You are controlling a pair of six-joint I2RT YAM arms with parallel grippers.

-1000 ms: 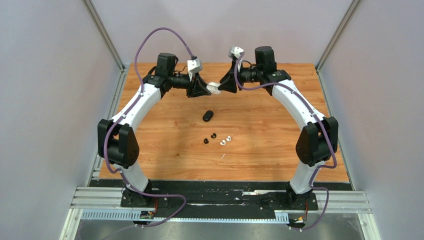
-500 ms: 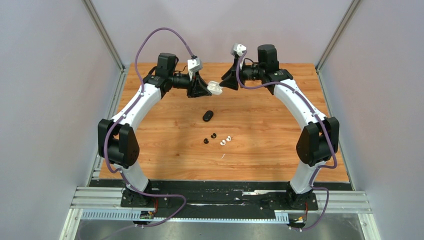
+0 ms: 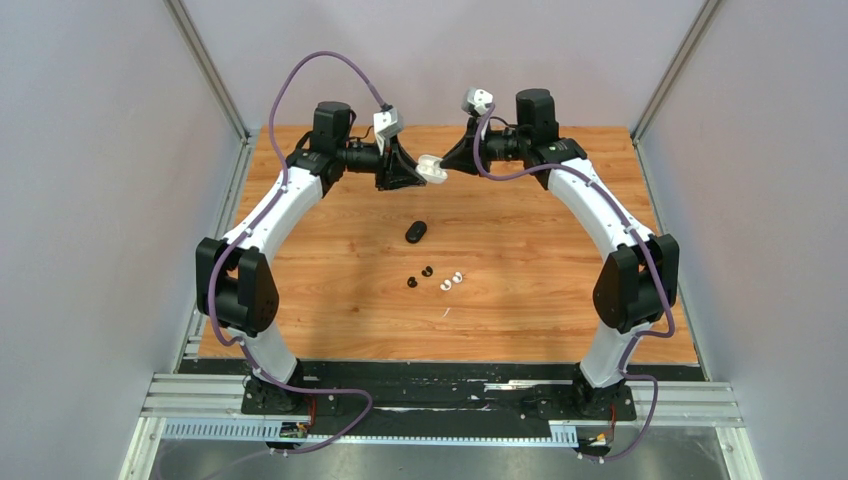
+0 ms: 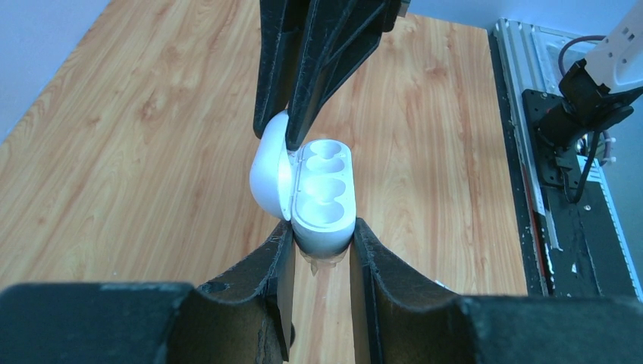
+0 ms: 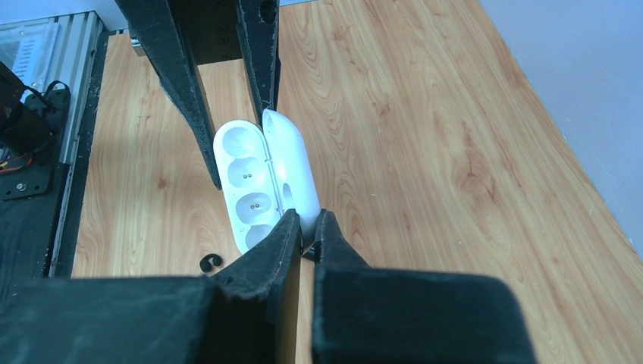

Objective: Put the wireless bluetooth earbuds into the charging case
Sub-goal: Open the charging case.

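A white charging case (image 3: pixel 430 167) hangs open in the air between my two grippers. My left gripper (image 4: pixel 322 236) is shut on its base (image 4: pixel 324 189), whose empty sockets show. My right gripper (image 5: pixel 307 230) is shut on the raised lid (image 5: pixel 293 171), which also shows in the left wrist view (image 4: pixel 268 171). In the top view the left gripper (image 3: pixel 418 173) and the right gripper (image 3: pixel 446 162) meet at the case. Two black earbuds (image 3: pixel 419 277) and two white earbuds (image 3: pixel 452 281) lie on the table nearer the arms. One black earbud (image 5: pixel 210 262) shows in the right wrist view.
A closed black pill-shaped case (image 3: pixel 415 231) lies on the wooden table (image 3: pixel 560 290) between the held case and the earbuds. Grey walls and metal frame posts (image 3: pixel 215 75) enclose the table on three sides. A black base rail (image 3: pixel 440 375) runs along the near edge.
The white case has stayed nearly in place. The case's lid now stands open, with the right gripper pinching it.
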